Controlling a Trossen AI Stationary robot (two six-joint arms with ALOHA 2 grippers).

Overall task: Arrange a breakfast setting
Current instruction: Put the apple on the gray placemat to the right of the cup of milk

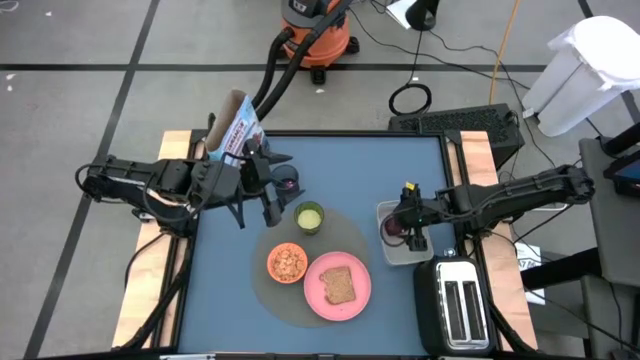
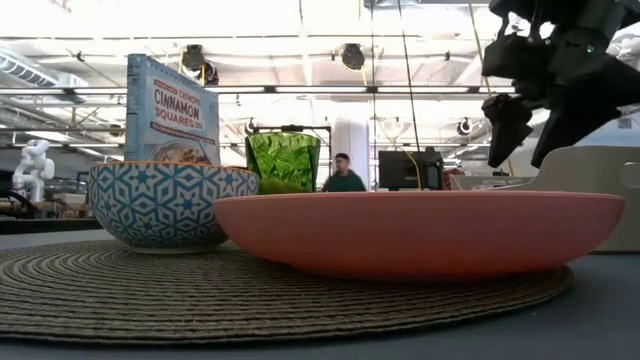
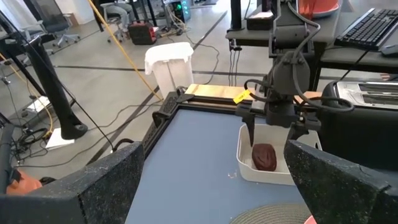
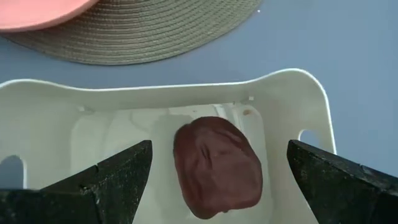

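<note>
**Fruit waits in the tub, right fingers spread above it**

While the right gripper [image 1: 411, 232] hangs over the tub [image 1: 386, 250] with its fingers wide and empty, the fruit [image 4: 217, 165] lies on the tub floor between them, untouched. The left gripper [image 1: 262, 186] waits high above the table, its fingers also spread wide and holding nothing.

The fruit looks rounded, matte and a little wrinkled, so I judge it light and slightly yielding, not slippery. A pinch across its narrower width, low on its sides, should hold; a hard squeeze could bruise it or make it roll out. A tub wall stands near the fruit on one flank, leaving the fingers limited room there, and the light tub may shift if nudged.

The rest of the setting:
- One mat [image 1: 277, 298], round and grey.
- One plate [image 1: 325, 295] on the mat, bearing one toast slice [image 1: 339, 284].
- One bowl [image 1: 287, 263] on the mat, just beside the plate, with cereal inside.
- One green cup [image 1: 309, 216] at the mat's far edge.
- One mug, dark blue, off the mat, partly hidden under the left arm.
- One cereal box [image 1: 232, 128], upright at the table's far left.
- One toaster [image 1: 457, 302], beside the tub at the right edge.

No spoon can be made out in any view.
</note>
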